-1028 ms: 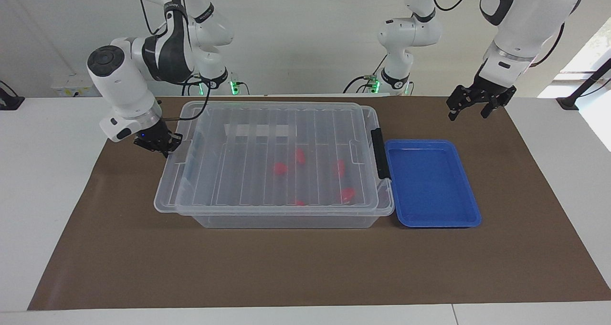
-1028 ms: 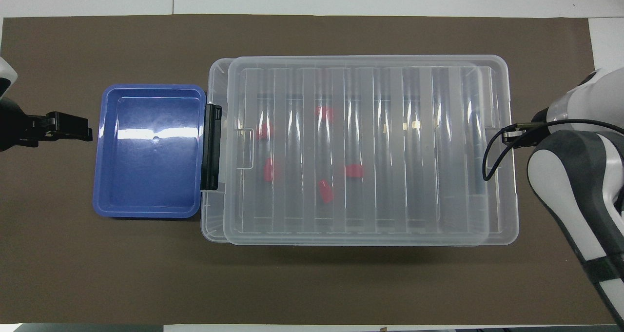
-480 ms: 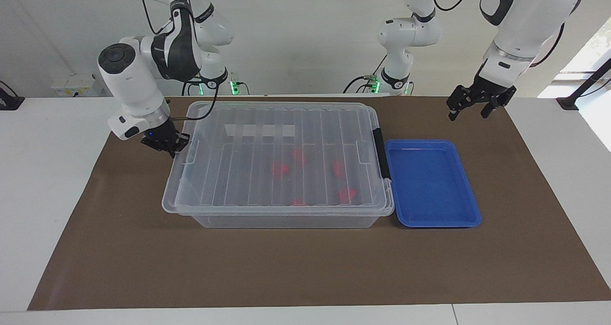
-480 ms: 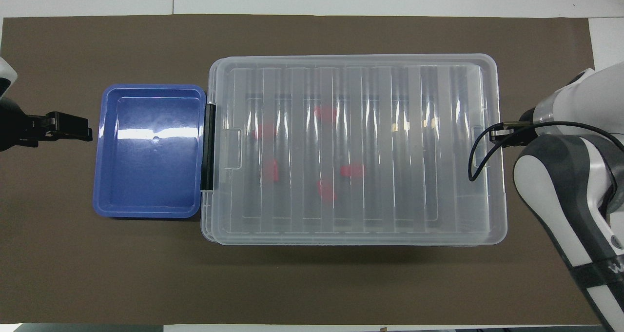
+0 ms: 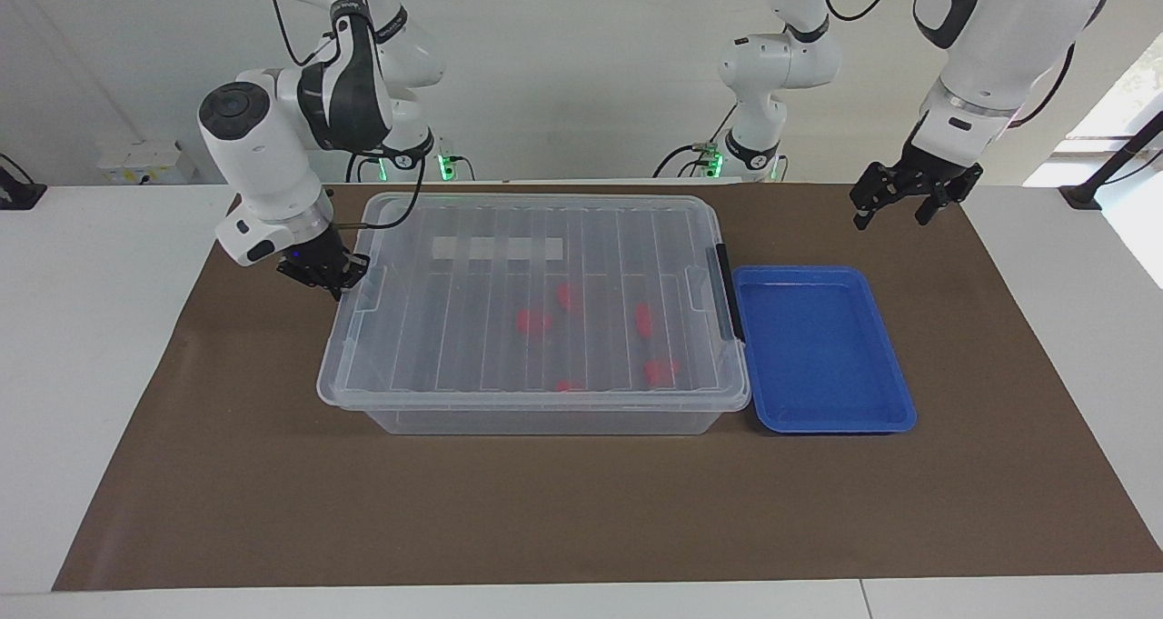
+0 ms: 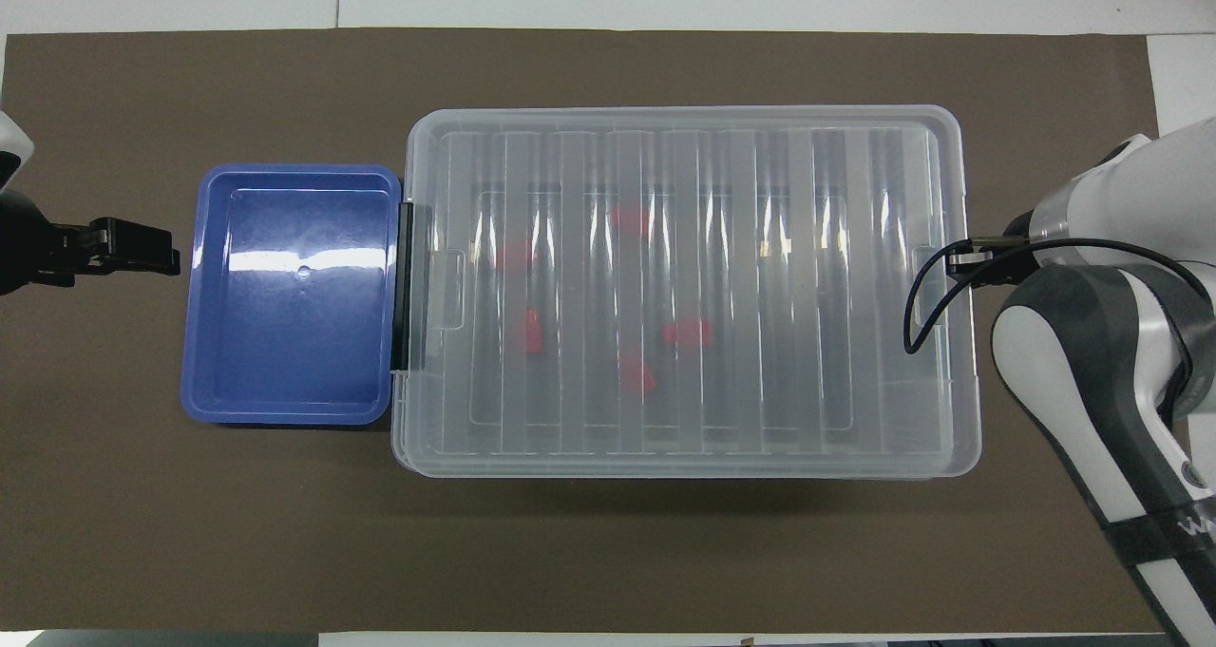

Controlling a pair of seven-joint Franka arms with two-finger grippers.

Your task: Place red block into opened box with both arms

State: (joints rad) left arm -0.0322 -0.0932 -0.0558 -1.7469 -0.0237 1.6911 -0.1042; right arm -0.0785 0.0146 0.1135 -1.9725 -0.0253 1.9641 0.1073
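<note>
The clear box (image 5: 536,414) (image 6: 684,468) stands mid-mat with its ribbed lid (image 5: 472,328) (image 6: 760,295) lying over it, almost square with the rim. Several red blocks (image 5: 533,321) (image 6: 686,333) lie inside, seen through the lid. My right gripper (image 5: 334,278) (image 6: 969,259) is shut on the lid's short edge at the right arm's end. A black latch (image 5: 724,292) (image 6: 407,286) sits on the box's other short end. My left gripper (image 5: 895,208) (image 6: 157,253) hangs open in the air over the bare mat beside the blue tray, holding nothing.
A shallow blue tray (image 5: 818,346) (image 6: 285,295) lies against the latch end of the box, with nothing in it. A brown mat (image 5: 563,510) (image 6: 608,552) covers the table's middle, with white table around it.
My right gripper has moved toward the left arm's end with the lid's edge. The lid slid that way and settled from overhanging to almost square over the box. The left arm has stayed still.
</note>
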